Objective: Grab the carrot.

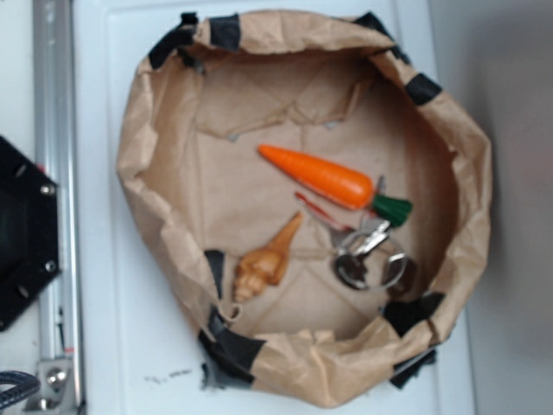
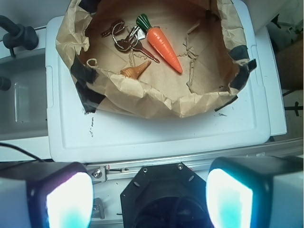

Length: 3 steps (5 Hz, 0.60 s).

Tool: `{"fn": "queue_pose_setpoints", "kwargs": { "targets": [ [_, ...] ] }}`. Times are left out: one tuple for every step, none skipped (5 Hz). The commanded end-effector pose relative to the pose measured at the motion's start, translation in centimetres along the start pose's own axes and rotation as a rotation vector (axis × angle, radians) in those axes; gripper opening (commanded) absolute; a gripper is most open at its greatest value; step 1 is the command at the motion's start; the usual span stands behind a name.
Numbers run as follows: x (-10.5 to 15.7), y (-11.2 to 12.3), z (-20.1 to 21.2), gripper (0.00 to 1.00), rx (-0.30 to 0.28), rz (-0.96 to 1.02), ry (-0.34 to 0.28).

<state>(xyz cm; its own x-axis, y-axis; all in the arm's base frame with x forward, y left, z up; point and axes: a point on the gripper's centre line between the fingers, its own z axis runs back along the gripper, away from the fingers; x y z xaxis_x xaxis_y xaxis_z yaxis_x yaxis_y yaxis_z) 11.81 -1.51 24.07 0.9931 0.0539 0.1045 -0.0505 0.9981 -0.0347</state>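
Note:
The carrot (image 1: 321,176) is bright orange with a dark green tuft. It lies on the floor of a brown paper bag bowl (image 1: 138,156), tip pointing upper left in the exterior view. In the wrist view the carrot (image 2: 164,46) lies near the top middle, far from my gripper (image 2: 149,197). The gripper is open and empty, its two fingers (image 2: 66,197) wide apart at the bottom corners, above the black robot base (image 2: 161,199). The gripper does not show in the exterior view.
A tan spiral seashell (image 1: 266,262) lies left of a bunch of keys (image 1: 367,255) in the bowl; both lie just below the carrot. The bowl's crumpled rim has black tape patches (image 1: 229,346). It stands on a white lid (image 2: 156,133). A metal rail (image 1: 54,199) runs alongside.

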Motion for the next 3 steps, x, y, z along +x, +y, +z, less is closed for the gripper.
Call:
{"fn": "queue_pose_setpoints", "kwargs": {
  "targets": [
    [0.0,0.0,0.0,1.00,0.000,0.000,0.000],
    [4.9,2.3,-2.4,1.00,-0.045,-0.129,-0.085],
    [9.8,3.9,-4.9,1.00,-0.076,-0.124,-0.111]
  ]
}}
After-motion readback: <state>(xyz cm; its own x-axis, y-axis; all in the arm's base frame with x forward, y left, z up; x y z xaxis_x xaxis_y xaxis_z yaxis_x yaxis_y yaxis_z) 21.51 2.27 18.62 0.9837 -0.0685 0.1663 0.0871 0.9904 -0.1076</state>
